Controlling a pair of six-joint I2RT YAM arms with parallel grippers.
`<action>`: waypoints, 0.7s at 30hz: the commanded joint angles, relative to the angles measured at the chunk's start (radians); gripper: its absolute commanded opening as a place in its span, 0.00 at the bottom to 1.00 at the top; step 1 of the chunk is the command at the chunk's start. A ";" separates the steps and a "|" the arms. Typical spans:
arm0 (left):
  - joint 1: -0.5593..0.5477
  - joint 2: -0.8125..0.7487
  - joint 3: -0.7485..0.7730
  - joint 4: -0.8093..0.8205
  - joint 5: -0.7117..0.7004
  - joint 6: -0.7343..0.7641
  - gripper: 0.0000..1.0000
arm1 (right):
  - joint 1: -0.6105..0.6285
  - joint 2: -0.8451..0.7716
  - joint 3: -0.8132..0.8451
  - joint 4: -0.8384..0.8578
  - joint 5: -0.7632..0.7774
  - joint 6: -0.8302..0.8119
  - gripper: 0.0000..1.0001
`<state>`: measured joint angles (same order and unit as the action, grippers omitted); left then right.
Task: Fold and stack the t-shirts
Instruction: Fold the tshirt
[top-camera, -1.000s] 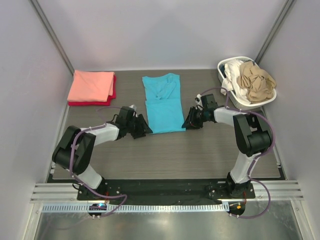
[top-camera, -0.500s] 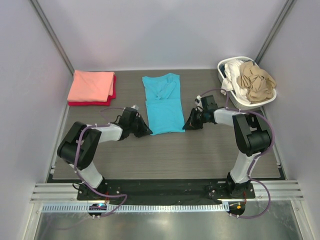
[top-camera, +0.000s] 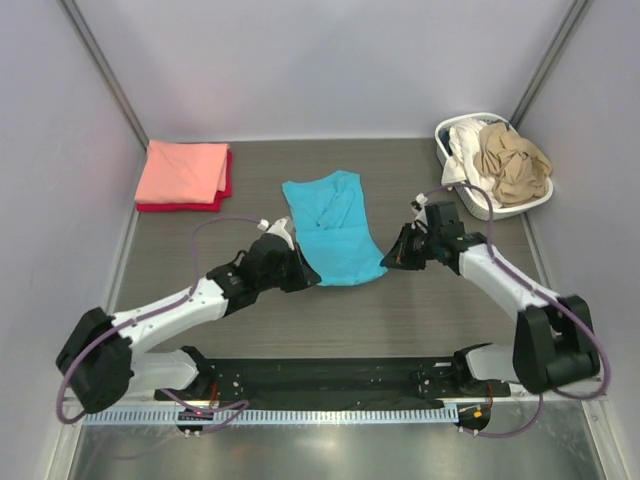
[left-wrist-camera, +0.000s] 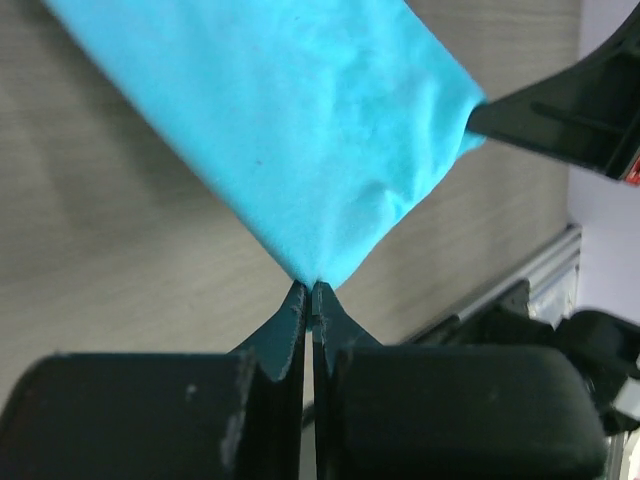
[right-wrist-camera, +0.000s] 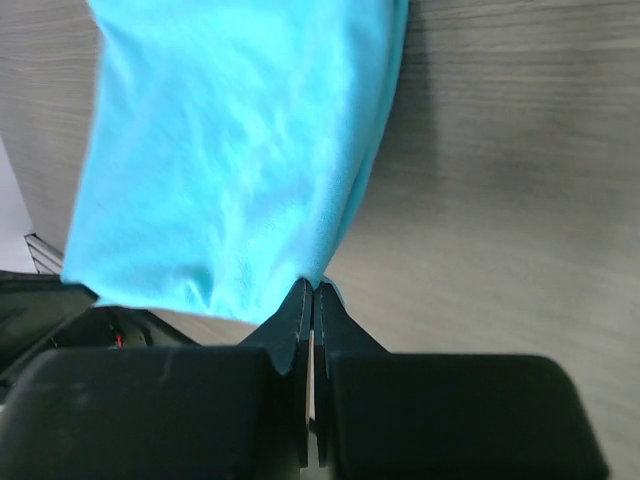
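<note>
The folded turquoise t-shirt (top-camera: 335, 225) lies in the middle of the table with its near end raised and pulled toward the arms. My left gripper (top-camera: 305, 277) is shut on its near left corner. In the left wrist view the fingertips (left-wrist-camera: 312, 290) pinch the cloth (left-wrist-camera: 290, 130). My right gripper (top-camera: 390, 258) is shut on the near right corner, and the right wrist view shows its tips (right-wrist-camera: 313, 290) closed on the cloth (right-wrist-camera: 240, 150). A folded salmon-pink t-shirt (top-camera: 182, 170) rests on a red one (top-camera: 190, 207) at the back left.
A white laundry basket (top-camera: 497, 207) stands at the back right, holding a crumpled tan t-shirt (top-camera: 512, 160) and a white one (top-camera: 463, 148). Grey walls close in the table on three sides. The black rail (top-camera: 330, 375) of the arm bases runs along the near edge.
Both grippers have shut on the turquoise t-shirt's near corners. Both arms drew back toward the near edge, lifting and dragging that end of the shirt with them.
</note>
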<state>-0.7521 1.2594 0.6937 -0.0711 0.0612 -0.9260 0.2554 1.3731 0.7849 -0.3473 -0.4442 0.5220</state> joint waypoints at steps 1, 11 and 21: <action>-0.091 -0.129 -0.020 -0.162 -0.132 -0.046 0.00 | 0.001 -0.184 -0.024 -0.134 0.036 0.024 0.01; -0.358 -0.353 0.033 -0.415 -0.323 -0.192 0.00 | 0.012 -0.583 -0.064 -0.376 0.019 0.107 0.01; -0.342 -0.304 0.216 -0.575 -0.491 -0.119 0.00 | 0.013 -0.350 0.190 -0.423 0.142 0.023 0.01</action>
<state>-1.1149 0.9356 0.8211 -0.5491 -0.3115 -1.0908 0.2718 0.9527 0.8783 -0.7773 -0.3897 0.5869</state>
